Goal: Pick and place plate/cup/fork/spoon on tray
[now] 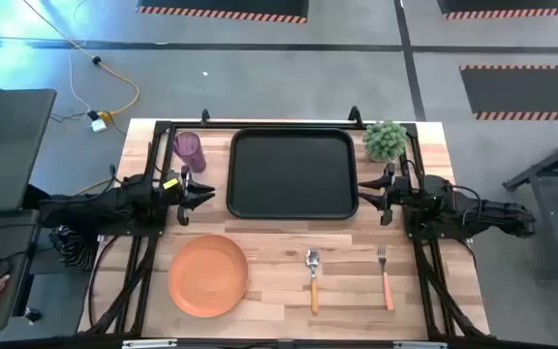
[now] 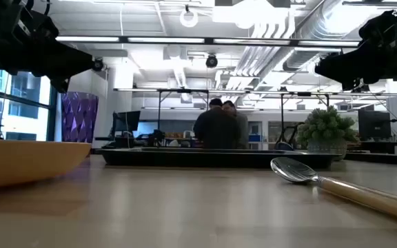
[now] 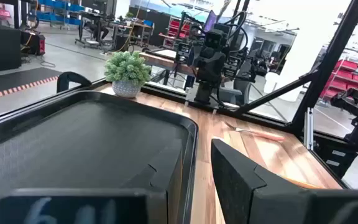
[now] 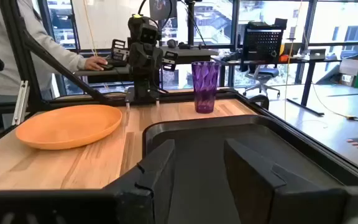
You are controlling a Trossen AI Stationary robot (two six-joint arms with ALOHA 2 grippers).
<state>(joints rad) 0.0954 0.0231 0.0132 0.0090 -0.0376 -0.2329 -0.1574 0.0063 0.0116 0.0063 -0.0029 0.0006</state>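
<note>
Stock, placed against the tray (image 1: 294, 174), which holds nothing:
- My left tool (image 1: 204, 194), part open, at its left edge.
- Cup (image 1: 188, 150) left; plate (image 1: 208, 275), spoon (image 1: 313, 279), fork (image 1: 385, 275) on the counter (image 1: 279, 291) before it.
- My right tool (image 1: 367, 195), part open, at its right edge.

Step, I judge: first pick pending.

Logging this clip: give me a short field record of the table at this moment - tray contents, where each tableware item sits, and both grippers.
tray: black, centre-back of the table, nothing on it
plate: orange, on the wood in front of the tray's left corner
cup: purple, upright, left of the tray
spoon: on the wood in front of the tray
fork: right of the spoon, tines toward the tray
plant: right of the tray
left gripper: open, at the tray's left edge
right gripper: open, at the tray's right edge
</note>
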